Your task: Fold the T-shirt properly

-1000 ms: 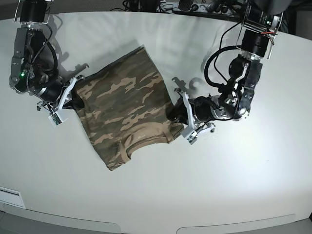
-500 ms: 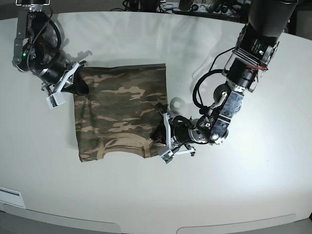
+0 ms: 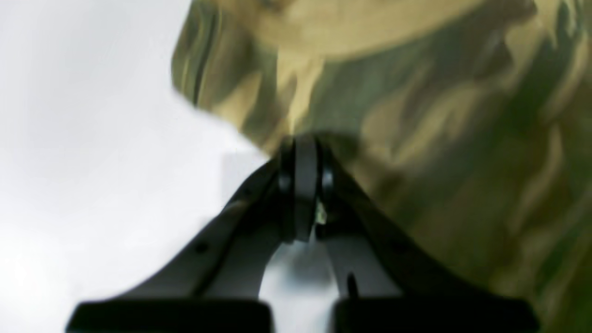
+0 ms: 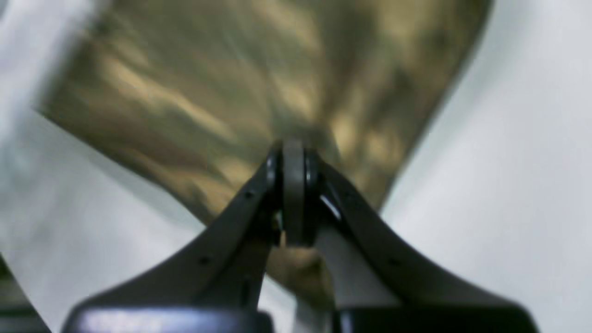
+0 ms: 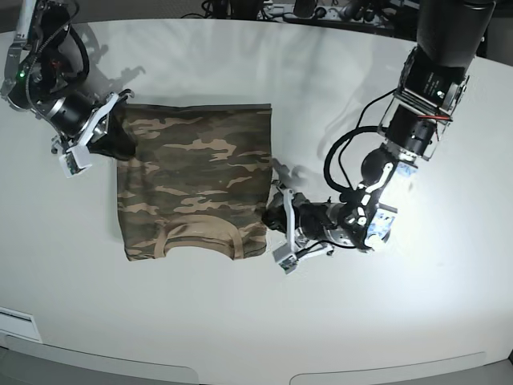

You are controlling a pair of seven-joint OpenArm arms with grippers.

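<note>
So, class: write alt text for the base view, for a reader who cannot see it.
A folded camouflage T-shirt lies on a white table, tan collar nearest the camera. The right gripper pinches its far left corner; the left gripper pinches its near right edge.

- Both wrist views are blurred, so the camouflage print of the T-shirt (image 3: pixel 416 115) smears into soft streaks and a seam or hem shows only faintly in the left one.
- In the left wrist view, the top and right edges cut off the cloth.
- In the right wrist view, the top edge cuts off the cloth, and how many layers the right claw (image 4: pixel 292 194) pinches cannot be told.
- In the base view, the left claw (image 5: pixel 276 220) covers part of the shirt's right edge.
- The right claw's body hides the corner beneath it.
- The arms' upper parts run off the top edge.
</note>
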